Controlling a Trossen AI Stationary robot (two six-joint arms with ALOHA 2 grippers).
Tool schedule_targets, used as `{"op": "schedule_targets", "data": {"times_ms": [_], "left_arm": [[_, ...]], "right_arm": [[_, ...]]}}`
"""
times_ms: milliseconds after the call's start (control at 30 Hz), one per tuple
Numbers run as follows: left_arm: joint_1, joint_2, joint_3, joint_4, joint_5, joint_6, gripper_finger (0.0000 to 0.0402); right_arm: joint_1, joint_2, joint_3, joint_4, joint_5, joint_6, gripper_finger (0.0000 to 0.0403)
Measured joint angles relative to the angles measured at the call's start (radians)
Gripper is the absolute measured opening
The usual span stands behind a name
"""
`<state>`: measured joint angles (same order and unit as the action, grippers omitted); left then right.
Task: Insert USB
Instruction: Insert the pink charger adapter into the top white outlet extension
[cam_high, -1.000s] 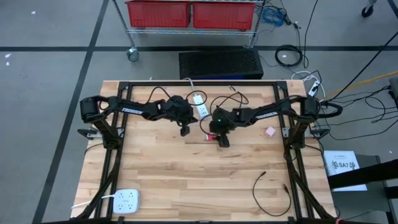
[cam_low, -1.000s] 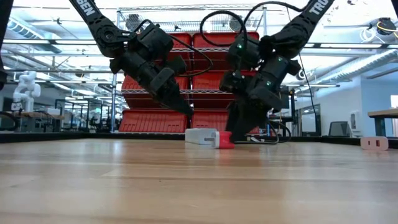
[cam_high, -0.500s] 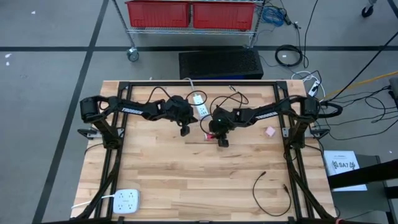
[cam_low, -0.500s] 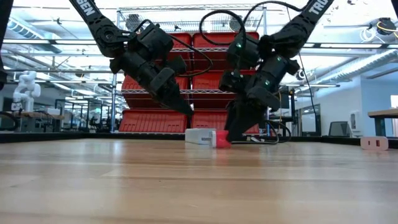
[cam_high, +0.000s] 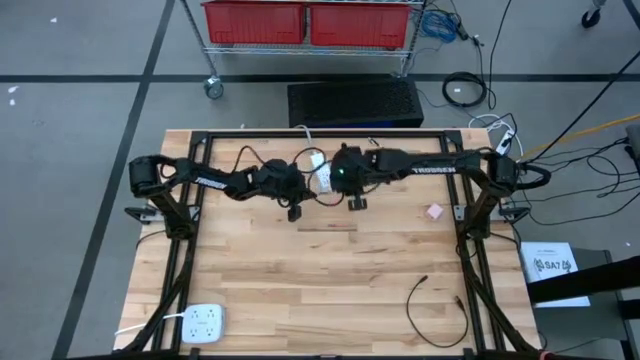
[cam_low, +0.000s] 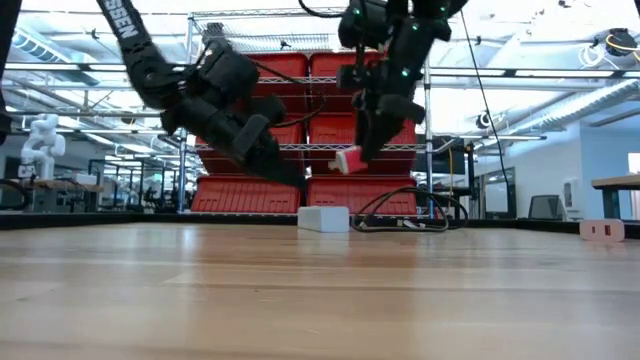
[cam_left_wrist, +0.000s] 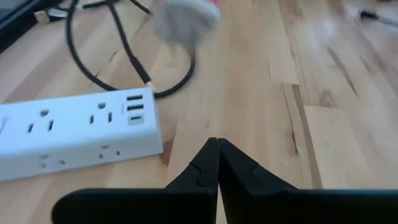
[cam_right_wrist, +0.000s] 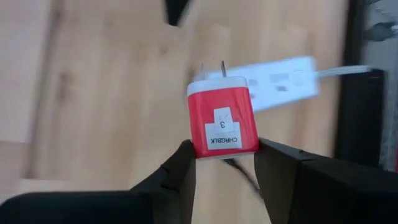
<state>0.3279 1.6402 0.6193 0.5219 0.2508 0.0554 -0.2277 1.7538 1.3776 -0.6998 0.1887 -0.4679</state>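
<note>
- Right claw (cam_right_wrist: 224, 162): clamped on red charger block (cam_right_wrist: 222, 118), raised clear of worktop (cam_high: 300, 290).
- Left claw (cam_left_wrist: 217, 146): fully closed, empty, hovering low.
- White power strip (cam_left_wrist: 74, 134): on worktop, 9 o'clock of left claw.

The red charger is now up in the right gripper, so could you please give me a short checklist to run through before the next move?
1. Red charger held between the right gripper fingers: ok.
2. Charger clear of the table: ok.
3. Prongs exposed, pointing away from the gripper: ok.
4. White power strip lying flat, sockets visible: ok.
5. Left gripper shut, beside the strip: ok.
6. Prongs aligned with a socket: cannot tell.
</note>
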Motion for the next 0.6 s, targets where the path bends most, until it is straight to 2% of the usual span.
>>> {"op": "schedule_targets", "data": {"times_ms": [100, 200, 400, 600], "left_arm": [[0.006, 0.000, -0.071, 0.150, -0.006, -0.048, 0.0008], [0.024, 0.000, -0.113, 0.226, -0.029, -0.093, 0.0008], [0.049, 0.000, -0.132, 0.237, -0.133, -0.149, 0.0008], [0.074, 0.000, -0.131, 0.236, -0.174, -0.175, 0.0008]], "right_arm": [[-0.029, 0.005, 0.040, -0.009, 0.005, -0.059, 0.0111], [-0.054, 0.018, 0.058, -0.027, 0.046, -0.122, 0.0111], [-0.082, 0.099, 0.137, -0.155, 0.123, -0.187, 0.0111], [-0.081, 0.224, 0.276, -0.276, 0.164, -0.218, 0.0109]]}}
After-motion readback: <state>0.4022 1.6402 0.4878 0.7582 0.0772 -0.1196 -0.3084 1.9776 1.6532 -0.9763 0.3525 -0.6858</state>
